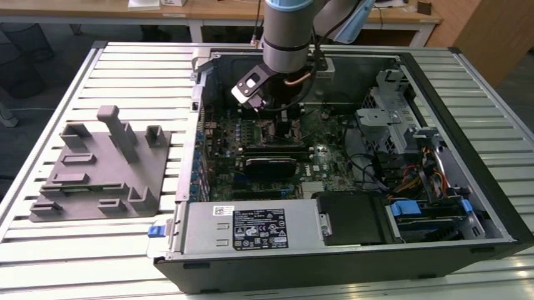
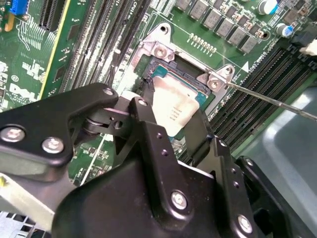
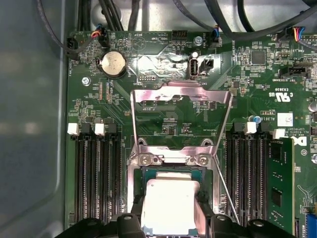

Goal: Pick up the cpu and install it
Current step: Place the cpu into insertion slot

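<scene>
at the open socket, the hand grips the cpu.

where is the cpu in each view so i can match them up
exterior view: hidden under the arm, which reaches down onto the motherboard.
second wrist view: the cpu lies between the fingers of the gripper, over the socket.
first wrist view: the cpu lies between the memory slots, at the gripper.
shared landmark: the silvery two-screw bracket beside the cpu in both wrist views.
</scene>
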Controlling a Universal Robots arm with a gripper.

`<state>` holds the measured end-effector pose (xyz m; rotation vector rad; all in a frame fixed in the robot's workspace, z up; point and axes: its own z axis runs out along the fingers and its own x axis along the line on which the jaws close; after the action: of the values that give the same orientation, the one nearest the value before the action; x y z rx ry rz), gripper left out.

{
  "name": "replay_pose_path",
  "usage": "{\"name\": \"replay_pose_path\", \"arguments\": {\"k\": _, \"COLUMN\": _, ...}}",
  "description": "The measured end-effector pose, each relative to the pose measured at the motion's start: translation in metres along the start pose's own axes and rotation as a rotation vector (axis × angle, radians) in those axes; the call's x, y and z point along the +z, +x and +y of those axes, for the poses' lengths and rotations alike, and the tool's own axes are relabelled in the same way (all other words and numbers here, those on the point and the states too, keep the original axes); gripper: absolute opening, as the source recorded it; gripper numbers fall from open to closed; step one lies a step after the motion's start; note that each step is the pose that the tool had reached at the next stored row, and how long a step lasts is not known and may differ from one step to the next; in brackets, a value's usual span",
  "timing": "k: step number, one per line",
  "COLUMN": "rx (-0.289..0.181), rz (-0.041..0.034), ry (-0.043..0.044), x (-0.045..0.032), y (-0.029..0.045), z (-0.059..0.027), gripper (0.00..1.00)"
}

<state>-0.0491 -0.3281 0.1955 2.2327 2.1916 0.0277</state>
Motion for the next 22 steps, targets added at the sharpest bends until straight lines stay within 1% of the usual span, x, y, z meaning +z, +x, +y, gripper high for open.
{"name": "replay_pose_path", "arguments": {"k": 1, "rx": 0.0, "rz": -0.007, "ry": -0.0001, "x": 0.0, "y": 0.0, "z": 0.0001, "gripper": 0.49}}
{"name": "replay_pose_path", "arguments": {"k": 4, "rx": -0.001, "rz": -0.0338, "ry": -0.0003, "x": -0.0001, "y": 0.0001, "z": 0.0, "gripper": 0.49}}
{"name": "replay_pose_path", "arguments": {"k": 5, "rx": -0.001, "rz": -0.0371, "ry": -0.0007, "x": -0.0002, "y": -0.0001, "z": 0.0, "gripper": 0.49}}
{"name": "replay_pose_path", "arguments": {"k": 14, "rx": -0.007, "rz": -0.0387, "ry": -0.0006, "x": 0.0, "y": 0.0001, "z": 0.0, "gripper": 0.49}}
{"name": "replay_pose_path", "arguments": {"k": 17, "rx": -0.007, "rz": -0.0375, "ry": -0.0011, "x": 0.0004, "y": 0.0002, "z": 0.0001, "gripper": 0.51}}
{"name": "replay_pose_path", "arguments": {"k": 18, "rx": -0.007, "rz": -0.0377, "ry": -0.001, "x": 0.0003, "y": 0.0002, "z": 0.0001, "gripper": 0.56}}
{"name": "replay_pose_path", "arguments": {"k": 22, "rx": -0.007, "rz": -0.0383, "ry": -0.0006, "x": -0.0001, "y": 0.0002, "z": 0.0, "gripper": 0.56}}
